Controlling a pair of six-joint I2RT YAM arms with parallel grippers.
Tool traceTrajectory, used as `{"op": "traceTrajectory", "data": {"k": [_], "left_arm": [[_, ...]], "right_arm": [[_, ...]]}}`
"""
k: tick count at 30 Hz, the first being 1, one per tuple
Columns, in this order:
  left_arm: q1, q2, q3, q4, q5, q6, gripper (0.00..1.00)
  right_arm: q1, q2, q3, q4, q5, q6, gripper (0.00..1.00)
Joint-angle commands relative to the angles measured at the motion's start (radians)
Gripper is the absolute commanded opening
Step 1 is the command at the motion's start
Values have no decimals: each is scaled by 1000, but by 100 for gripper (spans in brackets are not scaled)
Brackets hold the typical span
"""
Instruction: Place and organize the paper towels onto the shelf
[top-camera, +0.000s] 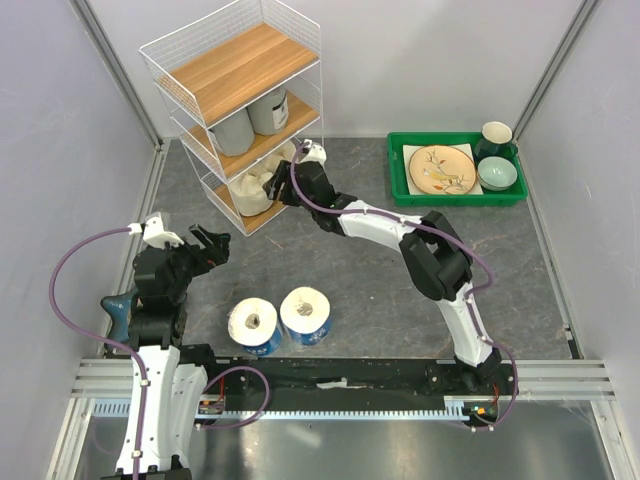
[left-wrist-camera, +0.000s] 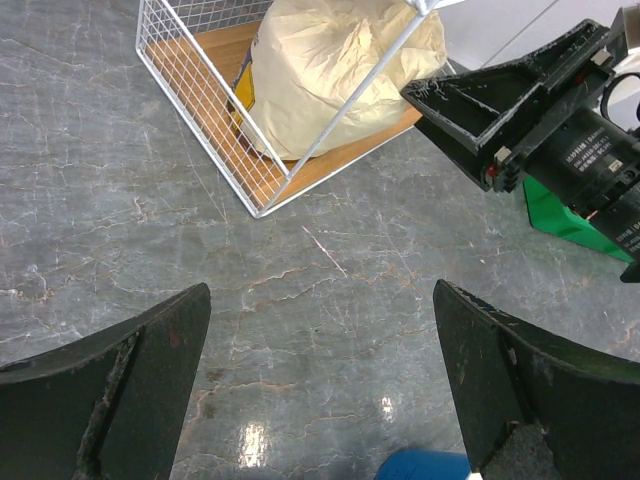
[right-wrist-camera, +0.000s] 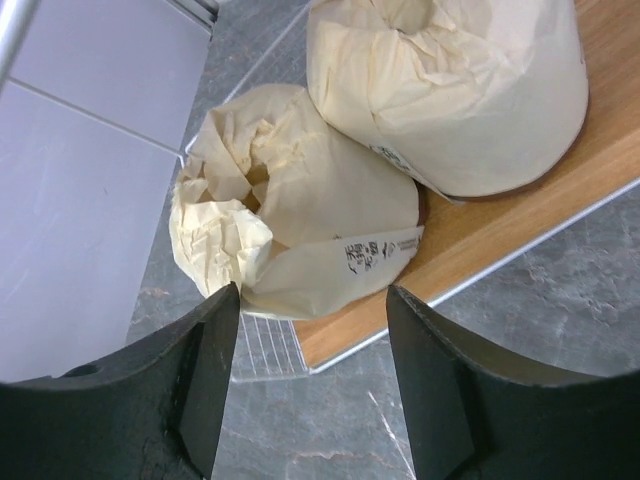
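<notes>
**ENTRY: paper towels, 6 rolls, + shelf**

- Shelf (top-camera: 240, 68): white wire frame w/ 3 wood tiers, back L of table (top-camera: 370, 270).
- Grey rolls (top-camera: 232, 132), qty 2: mid tier, upright, side by side.
- Cream rolls (top-camera: 255, 190), qty 2: btm tier, touching each other. In R wrist view the near cream roll (right-wrist-camera: 300, 210) sits at the tier's front edge w/ its crumpled end turned up-left. The far cream roll (right-wrist-camera: 450, 90) sits deeper on the board.
- Blue rolls (top-camera: 305, 315), qty 2: not on shelf. They stand on end on the table, cores up, touching, just ahead of the arm bases.

**Pincers**

- R pincer (top-camera: 290, 192): at open front of btm tier. Jaws apart, nothing clamped. Its fingertips (right-wrist-camera: 222, 305) flank the near cream roll's lower edge; contact can't be told.
- L pincer (top-camera: 208, 243): jaws wide apart, holding nothing. It hangs over bare tabletop, btwn shelf and blue rolls. Its camera looks at the shelf's btm corner.

**Other**

- Green tray (top-camera: 397, 170): back R of table, well apart from shelf. It holds a plate (top-camera: 440, 168) and a bowl (top-camera: 497, 173), w/ a dark mug (top-camera: 495, 135) at the back R corner.
</notes>
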Motion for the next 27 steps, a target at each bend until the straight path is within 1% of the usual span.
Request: {"op": "traceTrajectory", "data": {"k": [1, 5, 9, 11, 13, 14, 16, 17, 18, 20, 21, 23, 24, 25, 27], "left_arm": [[-2, -8, -2, 23, -1, 22, 100], [-4, -7, -3, 23, -1, 22, 100], [-4, -5, -2, 21, -1, 24, 100], [-5, -7, -2, 23, -4, 24, 100], [-4, -8, -2, 21, -3, 24, 100], [-4, -8, -2, 20, -4, 24, 100], [-7, -8, -2, 20, -7, 24, 99], [-5, -8, -2, 18, -4, 22, 100], [-5, -7, 0, 18, -4, 22, 100], [-8, -7, 0, 20, -4, 22, 100], [-8, -7, 0, 20, -3, 22, 100], [-8, -5, -2, 21, -3, 20, 100], [-7, -4, -2, 20, -1, 20, 100], [-8, -2, 0, 20, -4, 20, 100], [-8, -4, 0, 18, -3, 22, 100]], "right_arm": [[4, -100, -61, 88, 0, -25, 69], [1, -159, -163, 165, -20, -32, 70], [2, -258, -272, 264, -49, -49, 72], [2, -313, -329, 269, -72, -61, 72], [4, -353, -384, 234, -92, -66, 73], [4, -400, -404, 220, -106, -74, 73], [7, -451, -469, 156, -151, -83, 72], [10, -506, -486, 119, -160, -92, 72], [11, -535, -504, 45, -171, -119, 72], [24, -624, -553, -39, -171, -158, 73], [28, -655, -569, -123, -171, -197, 73], [36, -743, -621, -194, -203, -227, 74], [36, -771, -659, -276, -206, -235, 75], [36, -831, -682, -303, -215, -239, 75], [36, -891, -754, -346, -208, -238, 76]]}}
